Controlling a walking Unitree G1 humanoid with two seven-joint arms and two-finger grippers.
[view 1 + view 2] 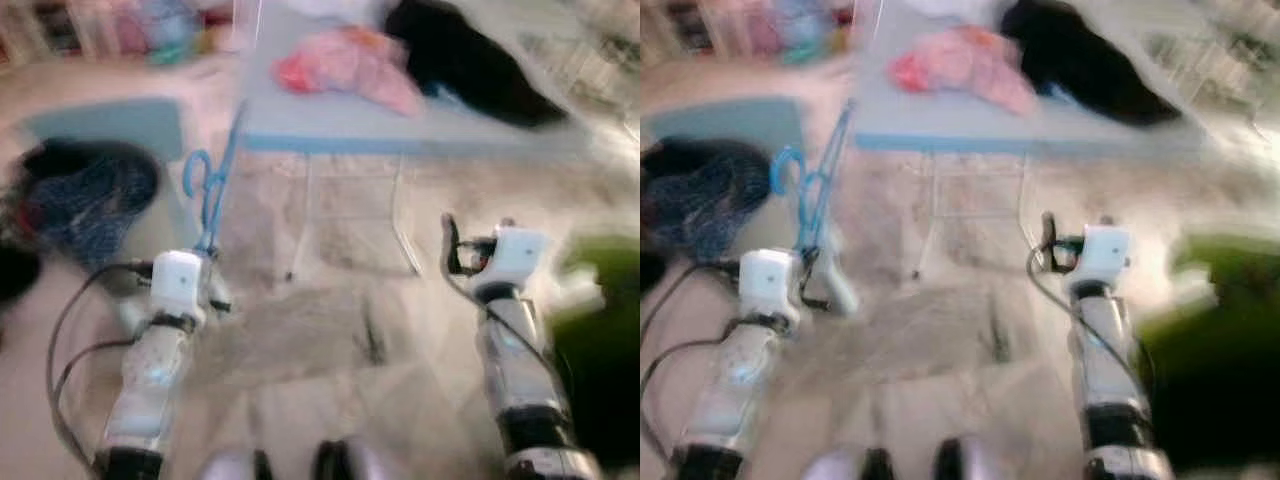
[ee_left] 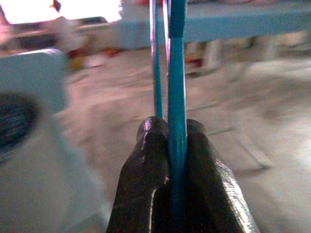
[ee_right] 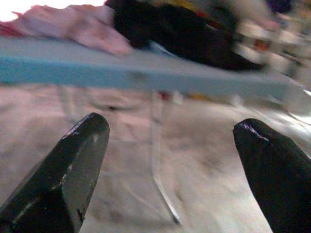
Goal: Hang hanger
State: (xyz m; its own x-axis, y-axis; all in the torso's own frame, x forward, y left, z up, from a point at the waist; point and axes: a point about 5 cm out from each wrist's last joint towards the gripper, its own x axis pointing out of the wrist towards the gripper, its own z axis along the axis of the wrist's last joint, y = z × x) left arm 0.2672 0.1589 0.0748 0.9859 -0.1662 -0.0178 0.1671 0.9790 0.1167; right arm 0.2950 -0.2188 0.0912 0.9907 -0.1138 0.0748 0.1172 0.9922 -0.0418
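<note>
A blue wire hanger point(image 1: 210, 185) stands up from my left gripper point(image 1: 207, 252), which is shut on its lower part; its hook point(image 1: 195, 170) curls at the left. In the left wrist view the hanger point(image 2: 176, 73) runs between the two black fingers point(image 2: 146, 165), pressed tight. My right gripper point(image 1: 450, 245) is held out over the floor, and the right wrist view shows its fingers point(image 3: 73, 160) wide apart with nothing between them. The head views are blurred.
A light blue board on thin white legs point(image 1: 400, 125) stands ahead, with pink cloth point(image 1: 350, 60) and black cloth point(image 1: 470, 65) on it. A dark blue garment heap point(image 1: 85, 200) lies at the left. Something green point(image 1: 600, 330) is at the right.
</note>
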